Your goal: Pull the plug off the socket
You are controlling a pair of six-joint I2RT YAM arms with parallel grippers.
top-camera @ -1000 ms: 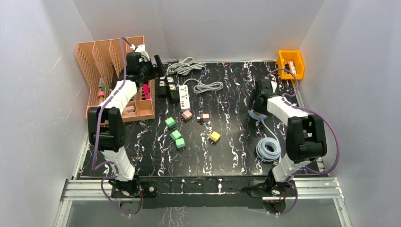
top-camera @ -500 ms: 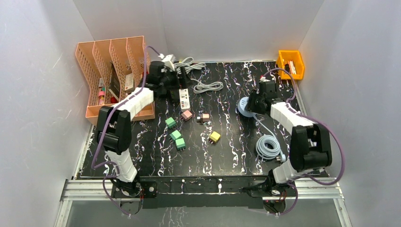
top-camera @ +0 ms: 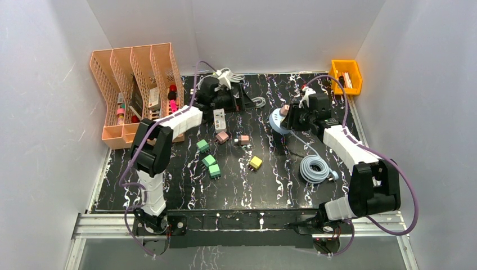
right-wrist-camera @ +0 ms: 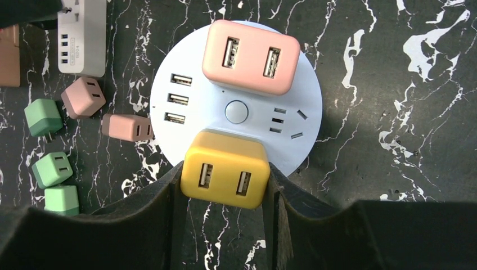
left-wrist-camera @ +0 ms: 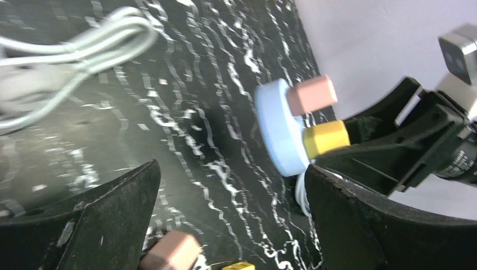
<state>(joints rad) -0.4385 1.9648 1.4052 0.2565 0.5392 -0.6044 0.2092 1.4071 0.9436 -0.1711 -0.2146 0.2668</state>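
A round pale blue socket [top-camera: 276, 122] carries a pink plug [right-wrist-camera: 250, 56] and a yellow plug [right-wrist-camera: 225, 175]. My right gripper [right-wrist-camera: 225, 188] is shut on the yellow plug, one finger on each side, and holds the socket [right-wrist-camera: 315, 107] tilted on edge at mid right [top-camera: 293, 116]. The socket's cable runs down to a coil [top-camera: 315, 169]. My left gripper [top-camera: 236, 98] is open and empty at the back middle. In the left wrist view [left-wrist-camera: 230, 185] it faces the socket [left-wrist-camera: 278, 135], a gap away.
A white power strip [top-camera: 219, 119] lies beside my left gripper, with grey cords [top-camera: 225, 76] behind it. Loose green [top-camera: 209, 160], pink [top-camera: 222, 136] and yellow [top-camera: 255, 163] plugs lie mid table. An orange file rack [top-camera: 135, 73] stands back left, a yellow bin [top-camera: 345, 73] back right.
My left arm swung right from the file rack to the back middle. My right arm carried the socket leftward and tipped it up, dragging the cable coil left.
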